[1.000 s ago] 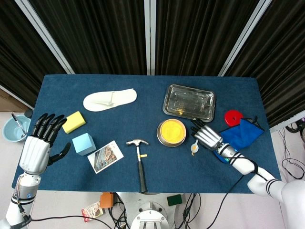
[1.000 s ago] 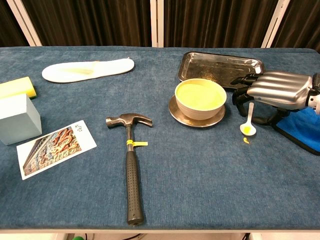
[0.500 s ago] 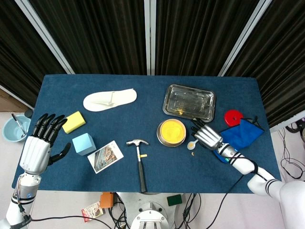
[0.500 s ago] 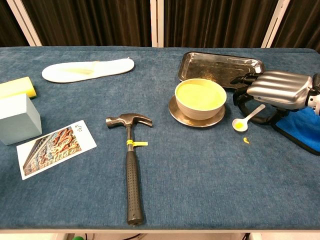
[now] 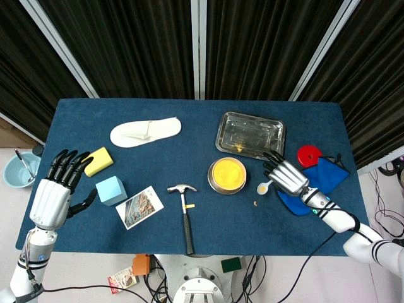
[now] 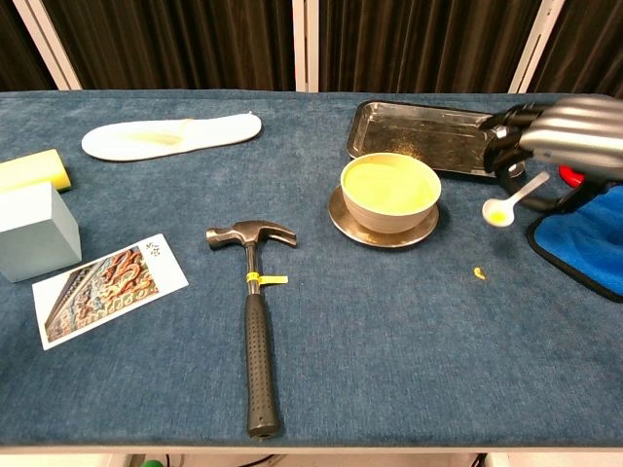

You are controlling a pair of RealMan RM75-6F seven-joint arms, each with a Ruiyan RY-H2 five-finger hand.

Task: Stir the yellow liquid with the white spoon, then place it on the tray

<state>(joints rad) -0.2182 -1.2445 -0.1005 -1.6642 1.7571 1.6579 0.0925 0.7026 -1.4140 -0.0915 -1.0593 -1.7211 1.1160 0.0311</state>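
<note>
- While my right hand point(image 6: 569, 136) sits at the right edge of the chest view, it holds the white spoon point(image 6: 513, 200) by the handle, with the fingers curled around it.
- My spoon is lifted off the blue table point(image 6: 389, 331), and its little cup points left and has yellow liquid in it.
- My left hand point(image 5: 52, 196) is at the lower left of the head view. Its fingers are spread apart and it holds nothing.
- At the bottom middle of the chest view lies a hammer point(image 6: 254, 316) with a black handle, and a photo card point(image 6: 107, 287) lies to its left.
- A tiny yellow drip point(image 6: 479, 273) sits on the table, right of the middle.
- A light blue block point(image 6: 34, 232) and a yellow sponge point(image 6: 34, 170) are at the left edge.
- A blue cloth point(image 6: 589, 238) lies at the right edge, under my right hand.
- Just left of the spoon is the bowl point(image 6: 389, 193) of yellow liquid, sitting on a metal saucer.
- Behind the bowl, up in the right half, is the metal tray point(image 6: 428, 126). My spoon is near it but not on it.
- A red round thing point(image 5: 309, 154) is right of the tray in the head view.
- A white slipper point(image 6: 173, 134) lies at the upper left.
</note>
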